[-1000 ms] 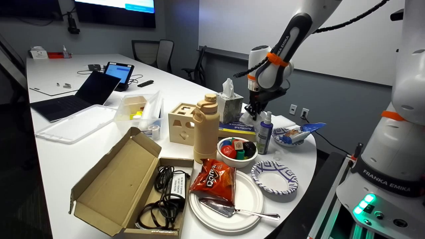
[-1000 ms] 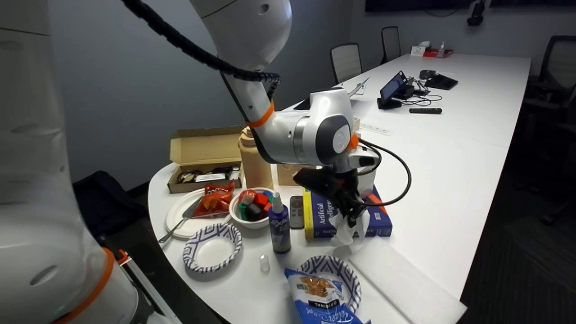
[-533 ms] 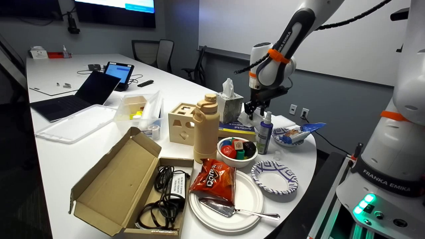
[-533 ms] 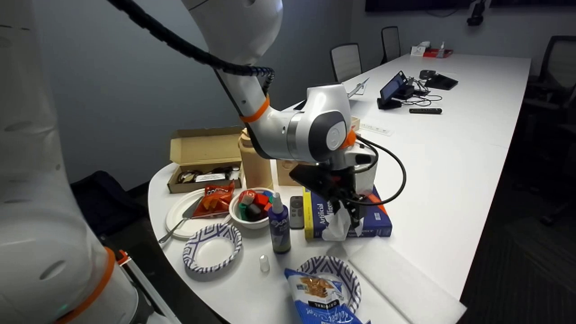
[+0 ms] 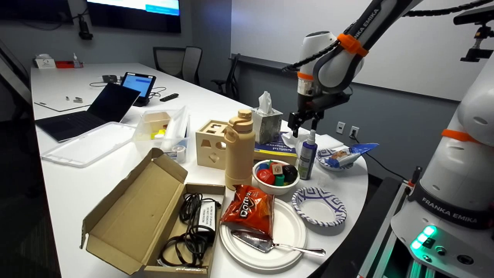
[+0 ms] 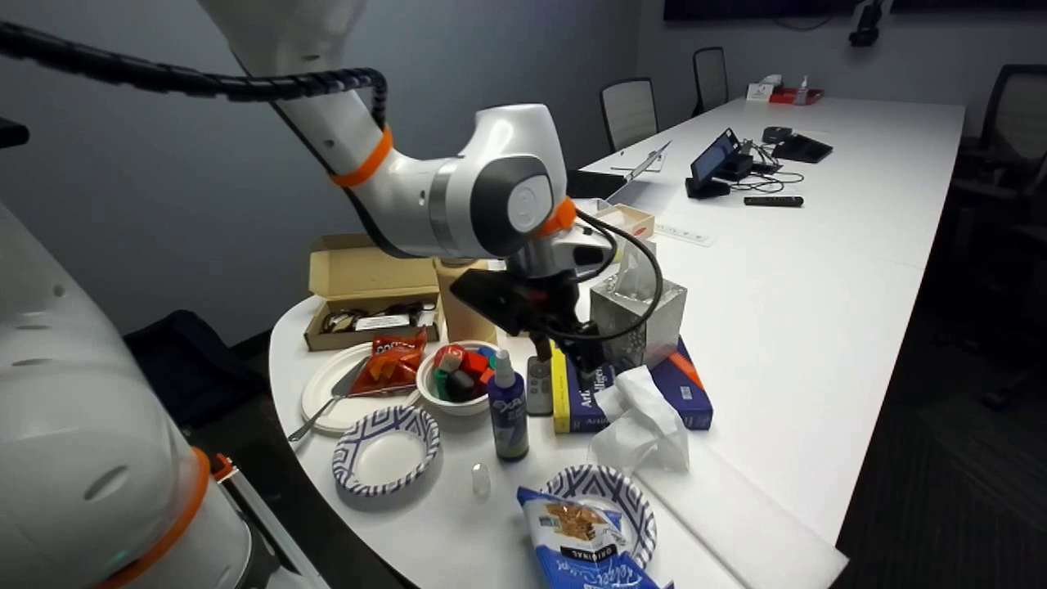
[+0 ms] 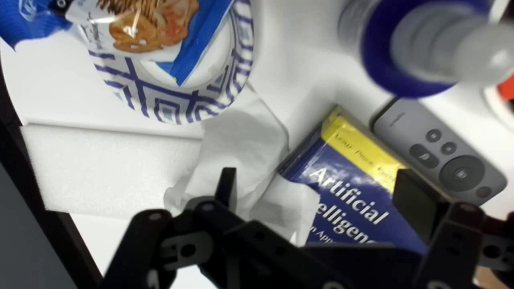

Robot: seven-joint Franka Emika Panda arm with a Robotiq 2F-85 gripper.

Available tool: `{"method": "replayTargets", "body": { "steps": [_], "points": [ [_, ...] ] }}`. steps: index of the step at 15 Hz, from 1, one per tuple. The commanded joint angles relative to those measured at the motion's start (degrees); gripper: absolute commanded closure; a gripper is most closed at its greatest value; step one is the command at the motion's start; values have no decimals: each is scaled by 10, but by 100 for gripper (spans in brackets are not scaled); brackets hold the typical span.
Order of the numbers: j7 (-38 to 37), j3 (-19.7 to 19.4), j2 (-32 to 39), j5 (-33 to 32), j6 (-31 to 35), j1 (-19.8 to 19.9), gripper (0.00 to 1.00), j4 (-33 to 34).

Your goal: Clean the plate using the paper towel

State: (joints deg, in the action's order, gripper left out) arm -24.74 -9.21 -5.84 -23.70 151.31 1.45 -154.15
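The claw (image 7: 321, 192) stands wide; the paper towel (image 7: 245, 154) hides the start of the book's (image 7: 355, 196) second word, after "Artificial"; the orange bag (image 5: 254, 212) reads "Doritos".

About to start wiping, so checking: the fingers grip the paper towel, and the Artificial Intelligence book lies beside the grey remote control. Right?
Not gripped: the wrist view shows the fingers open, with the paper towel lying below them. The Artificial Intelligence book does lie beside the grey remote control.

plate (image 5: 318, 210): open above; spray bottle (image 5: 307, 158): between plate and tool (image 5: 305, 130)
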Motion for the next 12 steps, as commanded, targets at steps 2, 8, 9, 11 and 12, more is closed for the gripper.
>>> {"method": "replayTargets", "body": {
  "steps": [2, 8, 9, 11, 12],
  "points": [
    [-3, 90, -141, 73, -142, -6, 0, -58],
    [11, 145, -186, 159, -214, -21, 0, -31],
    [18, 142, -191, 171, -219, -21, 0, -31],
    [17, 144, -200, 183, -231, -18, 0, -31],
    [21, 143, -202, 189, -233, -18, 0, -31]
  ]
}}
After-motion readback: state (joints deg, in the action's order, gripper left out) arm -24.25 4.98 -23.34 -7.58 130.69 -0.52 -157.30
